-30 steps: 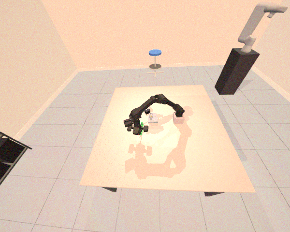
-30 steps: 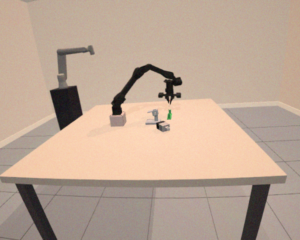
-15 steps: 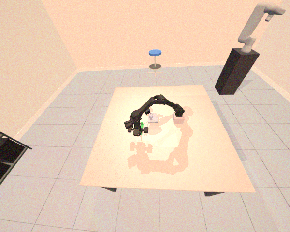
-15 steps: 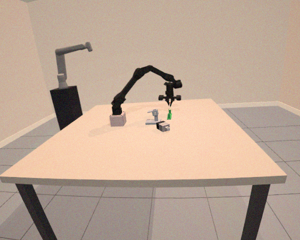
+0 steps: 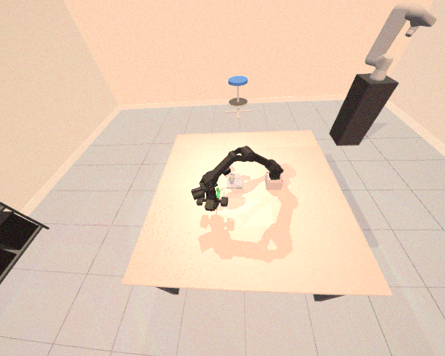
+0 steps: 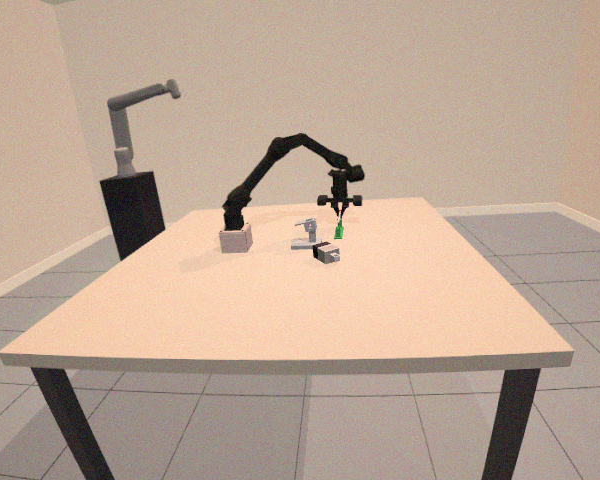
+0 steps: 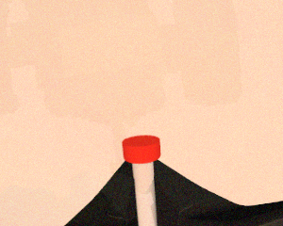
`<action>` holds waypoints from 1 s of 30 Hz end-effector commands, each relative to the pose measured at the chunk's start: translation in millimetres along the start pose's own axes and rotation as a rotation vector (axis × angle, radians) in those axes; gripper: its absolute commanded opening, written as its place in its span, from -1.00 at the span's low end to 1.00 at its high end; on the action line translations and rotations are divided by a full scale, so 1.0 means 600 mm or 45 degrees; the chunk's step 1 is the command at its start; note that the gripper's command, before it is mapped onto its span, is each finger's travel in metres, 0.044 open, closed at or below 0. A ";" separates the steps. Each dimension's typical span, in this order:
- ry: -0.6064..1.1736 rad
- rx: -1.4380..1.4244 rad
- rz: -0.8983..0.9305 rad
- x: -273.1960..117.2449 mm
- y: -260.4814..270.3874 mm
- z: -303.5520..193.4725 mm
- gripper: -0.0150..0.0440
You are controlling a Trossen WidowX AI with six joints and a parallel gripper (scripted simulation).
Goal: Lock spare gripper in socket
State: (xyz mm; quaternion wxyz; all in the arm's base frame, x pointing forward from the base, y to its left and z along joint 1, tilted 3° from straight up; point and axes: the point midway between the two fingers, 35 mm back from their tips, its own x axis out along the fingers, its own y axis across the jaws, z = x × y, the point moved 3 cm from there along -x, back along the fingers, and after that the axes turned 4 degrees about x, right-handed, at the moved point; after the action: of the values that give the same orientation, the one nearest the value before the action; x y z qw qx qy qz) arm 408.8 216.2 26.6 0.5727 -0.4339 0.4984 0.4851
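Observation:
My gripper [image 6: 340, 212] [image 7: 140, 162] is shut on the lock pin [image 6: 339, 218] [image 7: 145, 193], which has a white shaft and a red head. The pin hangs roughly upright, clear of the socket. It lines up with a green stand [image 5: 217, 192] [image 6: 338, 233] in the exterior view; I cannot tell whether they touch. The pale grey mount [image 5: 234, 184] [image 6: 298, 246] stands on the table with its socket [image 6: 309, 225] raised on a post, and no gripper is docked there. The spare gripper [image 5: 227, 170] [image 6: 328, 252], a grey block with a black end and a small spigot, lies on the table beside the mount.
The arm's pinkish base box [image 5: 274, 183] [image 6: 235, 240] stands on the table [image 5: 253, 274] [image 6: 290, 320], and the arm arches above the mount. A blue stool [image 5: 237, 81] and another arm on a black pedestal [image 5: 360, 110] [image 6: 134, 211] stand off the table.

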 end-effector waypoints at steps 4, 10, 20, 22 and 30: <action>0.001 -0.004 0.001 0.013 0.000 -0.003 -0.49; 0.001 -0.004 0.001 0.013 0.000 -0.003 -0.49; 0.002 0.000 0.003 0.012 0.001 -0.003 -0.22; 0.002 0.000 0.003 0.012 0.001 -0.003 -0.05; 0.002 0.000 0.003 0.008 0.001 -0.002 0.19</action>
State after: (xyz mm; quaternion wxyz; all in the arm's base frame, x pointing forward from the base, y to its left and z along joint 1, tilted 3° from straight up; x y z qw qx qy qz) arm 408.5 215.7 19.3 0.5720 -0.4337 0.4992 0.4852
